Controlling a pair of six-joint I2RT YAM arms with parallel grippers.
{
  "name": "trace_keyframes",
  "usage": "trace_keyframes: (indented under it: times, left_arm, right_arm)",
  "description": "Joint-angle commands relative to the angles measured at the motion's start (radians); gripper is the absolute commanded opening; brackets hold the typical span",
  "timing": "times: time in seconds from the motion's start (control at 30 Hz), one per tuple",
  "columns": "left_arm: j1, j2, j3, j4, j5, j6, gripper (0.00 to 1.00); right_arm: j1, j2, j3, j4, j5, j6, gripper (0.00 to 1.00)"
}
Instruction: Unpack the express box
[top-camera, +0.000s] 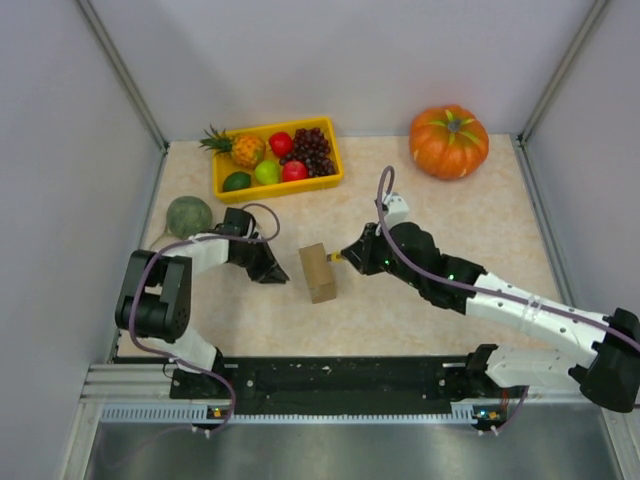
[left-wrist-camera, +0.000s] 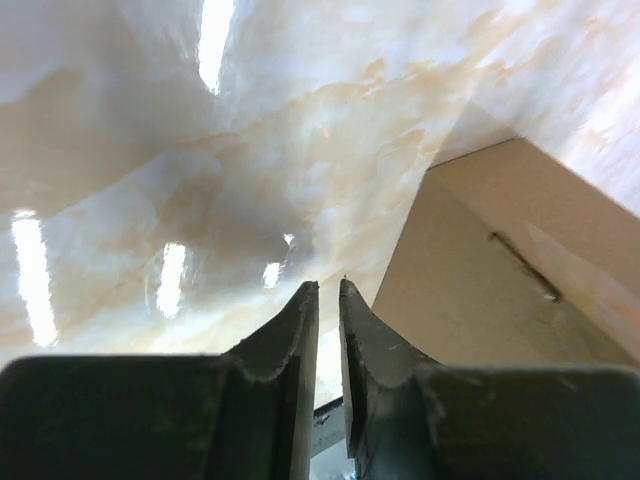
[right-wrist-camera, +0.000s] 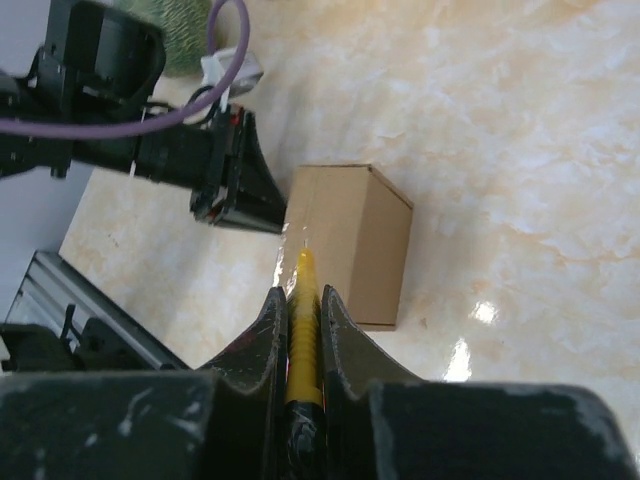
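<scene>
The express box (top-camera: 318, 272) sits on the marbled surface (top-camera: 460, 220) between the 2 arms, closed as far as I can see, with a strip of tape along its top. The right gripper (right-wrist-camera: 300, 295) is clamped on a thin yellow tool (right-wrist-camera: 302, 330), which looks like a small cutter. The tool's pale tip hangs just over the box's near top edge, and I cannot tell whether it touches. On the far side of the box, the left gripper (left-wrist-camera: 327, 290) has its fingers nearly together with only a slit between them and nothing in it. It sits low and a little short of that side of the box, not touching it.

The worry, I reckon, is that nothing is really holding the box. If the tip bites into the tape and drags, the light box could slide or tip rather than being cut. The left gripper may only nudge it at 1 corner and turn it. If the tip goes in too deep, it could score whatever is inside. If it comes in off the seam, it will skate across bare cardboard. The tool could also twist in the narrow grip once it meets resistance.
</scene>
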Motion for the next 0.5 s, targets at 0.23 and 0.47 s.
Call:
trace_keyframes:
  times: [0.23, 0.47]
  left_arm:
    - [0.004, -0.142, 0.281, -0.075, -0.175, 0.075, 0.45]
    - [0.004, -0.083, 0.331, -0.006, -0.109, 0.032, 0.53]
  right_arm:
    - [0.317, 0.133, 0.022, 0.135, 0.146, -0.246, 0.0]
    - [0.44, 0.394, 0.052, 0.34, 0.429, -0.297, 0.0]
